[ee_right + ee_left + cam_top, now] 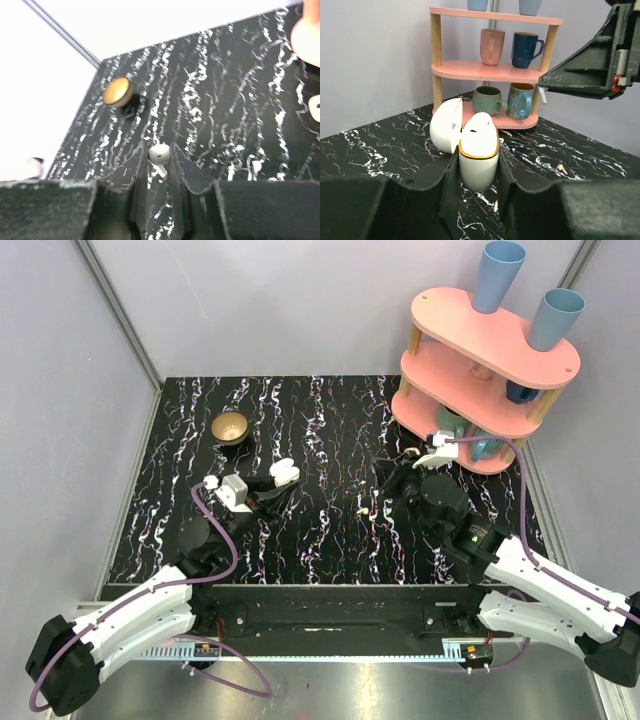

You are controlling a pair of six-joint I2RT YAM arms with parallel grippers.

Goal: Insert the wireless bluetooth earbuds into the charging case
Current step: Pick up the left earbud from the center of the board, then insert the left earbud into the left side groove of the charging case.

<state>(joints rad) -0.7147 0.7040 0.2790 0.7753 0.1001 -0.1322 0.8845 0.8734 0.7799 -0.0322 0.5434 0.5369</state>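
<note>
Just off centre toward nine o'clock on the table [330,420]: clamps the open charging case [479,160] upright in the jaws of the left gripper [280,486]. Toward five o'clock: shows a cream earbud [362,511] lying loose. Toward three o'clock: pinches a white earbud [160,155] in the jaws of the right gripper [159,150].

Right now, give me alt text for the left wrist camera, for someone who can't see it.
The left gripper is shut on a white charging case with a gold rim, its lid swung open. Behind it stands a pink shelf of mugs; the right gripper juts in at upper right, and a cream earbud lies on the marbled table.
</note>
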